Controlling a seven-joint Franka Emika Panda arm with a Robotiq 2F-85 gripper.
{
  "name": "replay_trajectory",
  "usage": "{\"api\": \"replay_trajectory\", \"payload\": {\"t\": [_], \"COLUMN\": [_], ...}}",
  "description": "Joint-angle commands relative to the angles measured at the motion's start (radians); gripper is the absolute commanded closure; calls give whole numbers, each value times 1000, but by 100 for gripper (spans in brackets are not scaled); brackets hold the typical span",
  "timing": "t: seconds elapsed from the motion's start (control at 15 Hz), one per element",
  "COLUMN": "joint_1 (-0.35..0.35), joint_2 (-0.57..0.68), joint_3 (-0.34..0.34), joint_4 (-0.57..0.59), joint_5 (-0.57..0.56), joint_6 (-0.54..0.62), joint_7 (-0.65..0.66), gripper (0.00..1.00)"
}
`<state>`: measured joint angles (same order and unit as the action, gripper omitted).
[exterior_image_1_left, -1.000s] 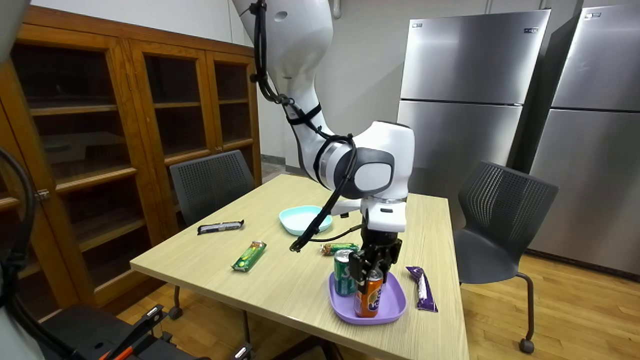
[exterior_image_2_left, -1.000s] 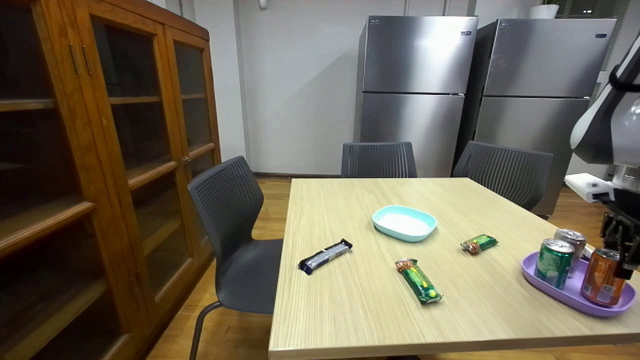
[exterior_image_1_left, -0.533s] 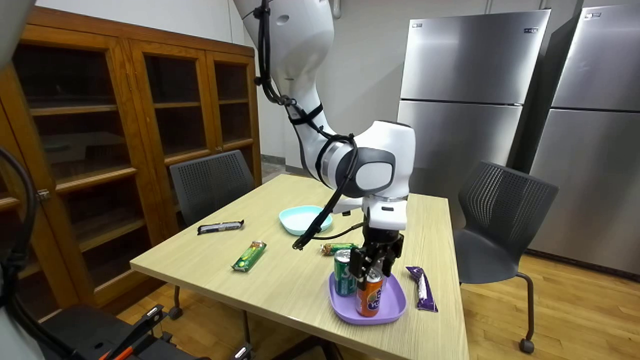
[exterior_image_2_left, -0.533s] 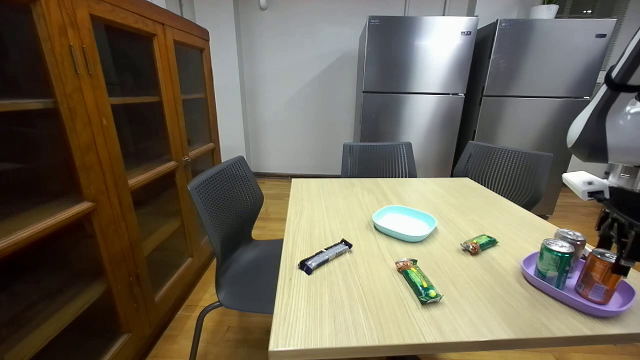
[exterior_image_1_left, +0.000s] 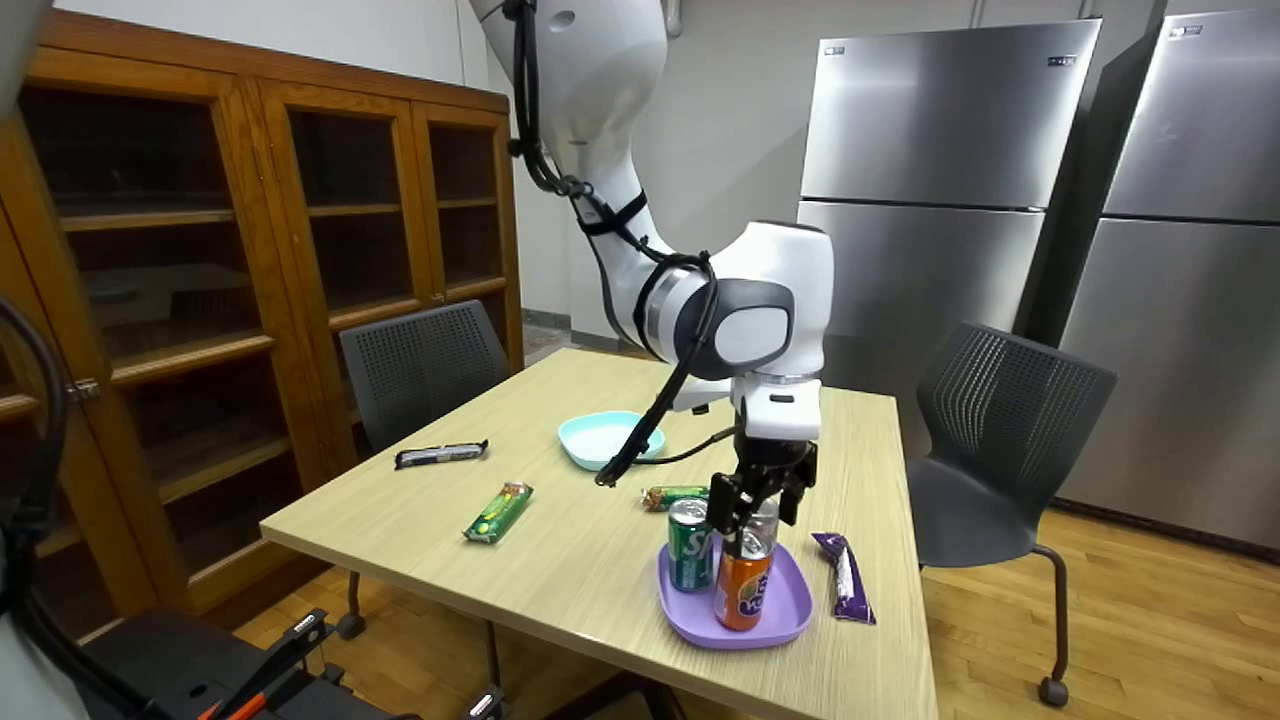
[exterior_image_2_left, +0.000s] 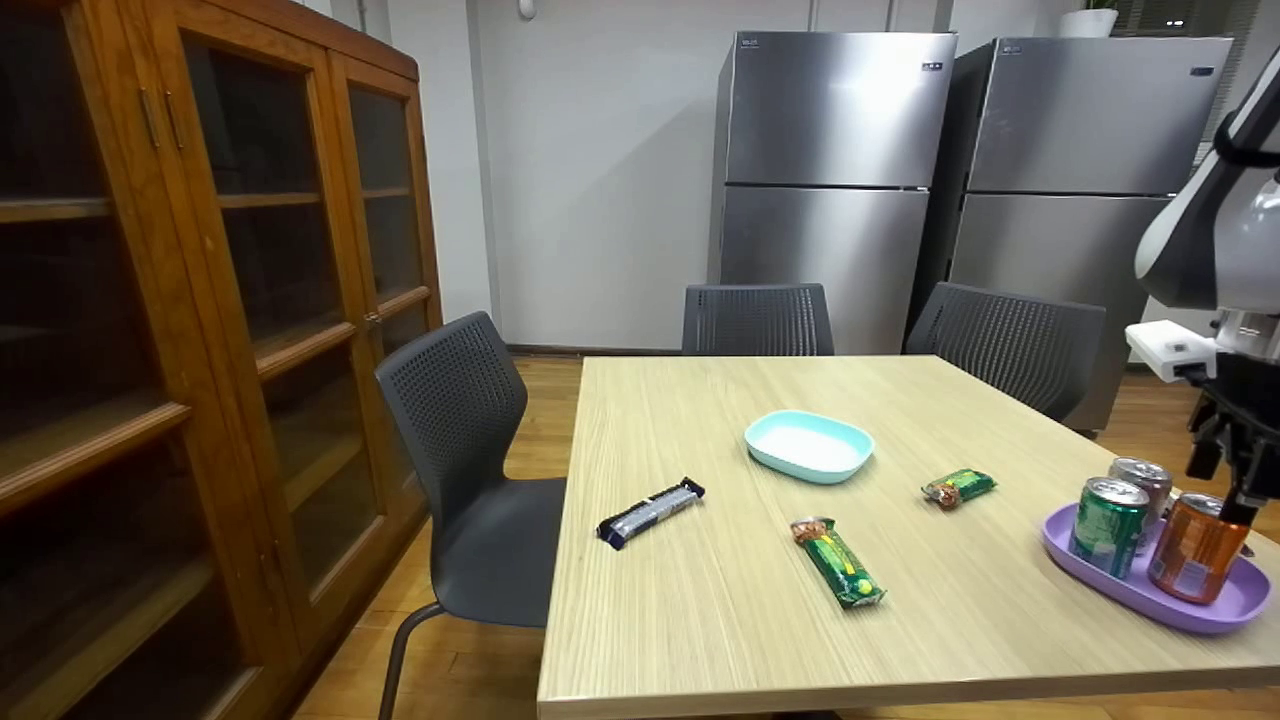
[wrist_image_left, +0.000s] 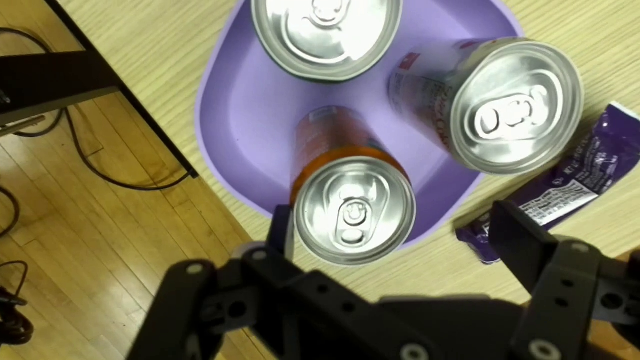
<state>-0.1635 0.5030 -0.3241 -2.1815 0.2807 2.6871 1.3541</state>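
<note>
Spreading wider and sitting a little higher than a second ago, with only slight change elsewhere. Shows the pincer (wrist_image_left: 392, 215) with fingers well apart in the wrist view, reaching to either side of the orange can (wrist_image_left: 352, 195) but not clamped on it. Leaves one finger just beside the can's silvery top, too close to tell whether touching, and the opposite finger well away, overlapping the purple packet (wrist_image_left: 597, 160) from that angle. Finds the orange can standing on the purple tray (exterior_image_1_left: 788, 605), apparently upright, near the green can (exterior_image_1_left: 690, 555) and the third can (wrist_image_left: 492, 107), with bare tray showing between all three from above. Places that can almost exactly where seen a second ago, down on the tray despite the lift of the pincer. Suggests, as a judgement, a grip just let go rather than one tightening, with the can now bearing its own weight. Leaves the rest of the desk (exterior_image_1_left: 580, 560) alike, with the pale blue tray (exterior_image_1_left: 600, 440) and the green-wrapped bar (exterior_image_1_left: 500, 512) lying just as before.
</note>
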Motion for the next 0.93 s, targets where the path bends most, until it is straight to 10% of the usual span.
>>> {"api": "replay_trajectory", "payload": {"t": [0.0,0.87], "joint_1": [-4,75], "joint_2": [-93,-152], "joint_3": [20,113], "joint_4": [-40,29], "joint_5": [15,-68], "joint_6": [25,-66], "joint_7": [-17,-131], "gripper": [0,0]}}
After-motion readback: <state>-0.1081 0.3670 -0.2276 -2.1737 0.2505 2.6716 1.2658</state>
